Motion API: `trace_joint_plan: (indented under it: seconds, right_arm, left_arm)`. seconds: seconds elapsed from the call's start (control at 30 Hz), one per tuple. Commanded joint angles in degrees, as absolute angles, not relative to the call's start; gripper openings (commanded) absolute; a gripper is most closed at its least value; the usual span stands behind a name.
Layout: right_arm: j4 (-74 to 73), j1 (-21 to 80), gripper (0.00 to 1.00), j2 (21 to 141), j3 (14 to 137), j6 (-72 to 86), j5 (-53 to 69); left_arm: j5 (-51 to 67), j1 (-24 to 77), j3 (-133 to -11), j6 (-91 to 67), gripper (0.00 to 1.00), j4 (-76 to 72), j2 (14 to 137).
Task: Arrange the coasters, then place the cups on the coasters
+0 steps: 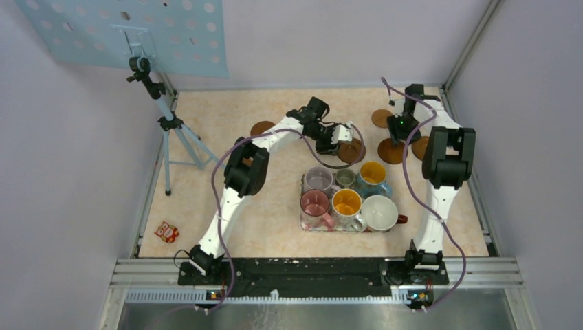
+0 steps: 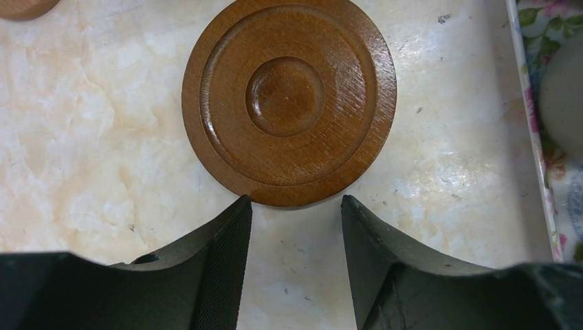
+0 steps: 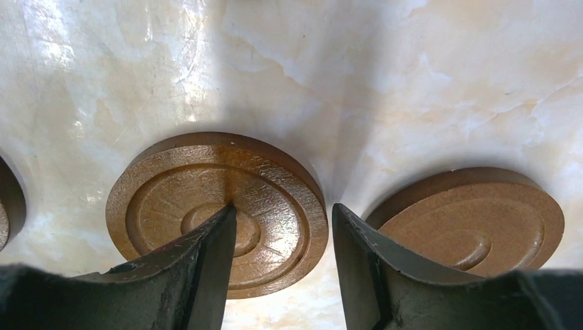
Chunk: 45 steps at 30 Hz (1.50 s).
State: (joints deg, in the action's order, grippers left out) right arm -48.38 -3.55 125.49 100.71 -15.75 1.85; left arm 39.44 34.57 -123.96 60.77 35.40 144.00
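Several brown round coasters lie flat on the marble table: one at the far left (image 1: 262, 128), one (image 1: 350, 151) just behind the tray, and three at the back right (image 1: 381, 118) (image 1: 390, 151) (image 1: 421, 148). My left gripper (image 1: 342, 134) is open, its tips (image 2: 295, 201) at the near rim of a coaster (image 2: 289, 100), with nothing between them. My right gripper (image 1: 397, 137) is open too (image 3: 283, 207). Its left finger hangs over the middle of one coaster (image 3: 172, 199), its right finger in the gap beside another coaster (image 3: 474, 220). Several cups stand on the tray, including a pink one (image 1: 315, 205) and a wide white one (image 1: 379, 212).
The floral tray (image 1: 302, 199) sits at the table's middle; its rim (image 2: 533, 103) shows right of my left gripper. A camera tripod (image 1: 168, 124) stands at the back left. A small red and white item (image 1: 166, 232) lies near the front left edge.
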Motion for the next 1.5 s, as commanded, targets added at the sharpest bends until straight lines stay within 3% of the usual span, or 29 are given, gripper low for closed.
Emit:
trace_joint_plan:
  seconds: [0.0, 0.43, 0.77, 1.3, 1.47]
  right_arm:
    - [-46.6, -3.8, 0.53, 127.8, 103.5, -13.4, 1.9]
    - [-41.8, -3.7, 0.55, 124.2, 111.1, -10.7, 11.2]
    - [-37.5, -1.4, 0.56, 133.0, 119.4, -5.4, 2.9]
    - [-36.3, -1.5, 0.57, 136.4, 121.0, -4.2, 1.3]
    - [-36.7, -1.9, 0.57, 135.8, 121.1, -4.5, 2.2]
  left_arm:
    - [39.2, 34.6, -122.5, 60.7, 0.58, 35.8, 144.3]
    - [39.7, 30.4, -119.9, 51.0, 0.82, 34.3, 133.7]
    - [27.6, 25.0, -112.4, 33.6, 0.89, 24.7, 126.1]
    - [1.9, 15.8, -109.4, 20.2, 0.85, 24.3, 127.9]
    - [0.8, 13.5, -107.3, 18.8, 0.79, 24.7, 127.6]
